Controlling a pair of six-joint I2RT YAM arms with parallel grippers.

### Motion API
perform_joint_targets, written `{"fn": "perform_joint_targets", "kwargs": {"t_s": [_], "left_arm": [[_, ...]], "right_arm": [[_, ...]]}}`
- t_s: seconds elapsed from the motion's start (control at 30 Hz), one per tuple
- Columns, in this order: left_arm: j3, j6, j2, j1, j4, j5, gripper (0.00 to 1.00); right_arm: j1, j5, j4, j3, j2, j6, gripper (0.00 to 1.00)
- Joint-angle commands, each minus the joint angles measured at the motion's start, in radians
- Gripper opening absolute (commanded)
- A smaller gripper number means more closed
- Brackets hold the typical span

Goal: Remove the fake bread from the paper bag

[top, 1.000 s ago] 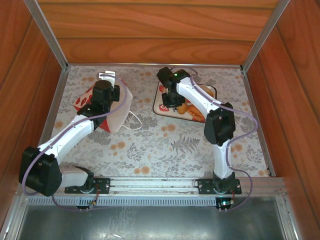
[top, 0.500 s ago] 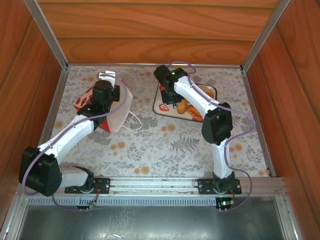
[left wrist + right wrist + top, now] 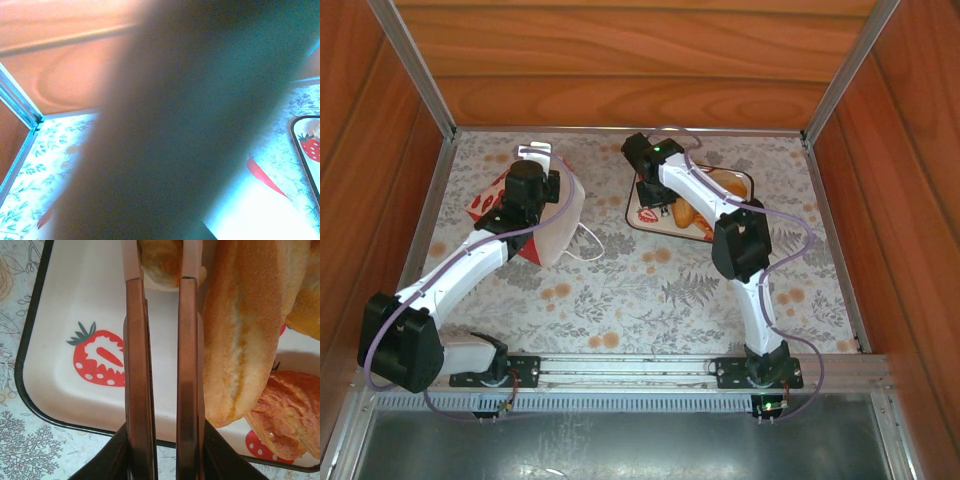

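The paper bag (image 3: 556, 222), white with a red band, lies tilted at the left; its white and red paper (image 3: 280, 200) is partly hidden by a dark blur in the left wrist view. My left gripper (image 3: 525, 190) sits at the bag's upper edge, shut, with the grip itself hidden under the wrist. Over the strawberry tray (image 3: 638, 222), my right gripper (image 3: 656, 196) is shut on a small golden piece of fake bread (image 3: 160, 262), held between the fingertips (image 3: 132, 265). A long roll (image 3: 245, 330) and a croissant (image 3: 285, 410) lie on the tray (image 3: 60, 305) right of the fingers.
Several more pastries (image 3: 698, 215) fill the tray's right half. A thin white cord handle (image 3: 588, 240) trails from the bag onto the floral cloth. Wooden walls with metal rails close in the back and both sides.
My right arm has swung slightly left over the tray, and its jaws have kept their opening. The left arm and the bag have not moved.
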Motion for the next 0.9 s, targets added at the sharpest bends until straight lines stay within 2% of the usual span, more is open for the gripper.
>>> {"fn": "perform_joint_targets", "kwargs": {"t_s": [0.0, 0.17, 0.33, 0.63, 0.87], "left_arm": [[0.013, -0.014, -0.006, 0.008, 0.018, 0.004, 0.0], [0.013, -0.017, -0.002, 0.007, 0.018, 0.005, 0.0], [0.016, -0.017, -0.002, 0.008, 0.016, 0.011, 0.0], [0.014, -0.02, -0.011, 0.008, 0.016, 0.021, 0.0], [0.018, -0.014, -0.023, 0.008, 0.017, 0.016, 0.0]], "right_arm": [[0.006, 0.006, 0.0, 0.045, 0.013, -0.02, 0.3], [0.01, -0.062, -0.014, 0.046, 0.018, -0.03, 0.4], [0.015, -0.095, -0.025, 0.034, -0.024, -0.029, 0.45], [0.017, -0.079, -0.03, 0.023, -0.101, -0.028, 0.47], [0.026, -0.101, -0.039, -0.005, -0.172, -0.002, 0.42]]}}
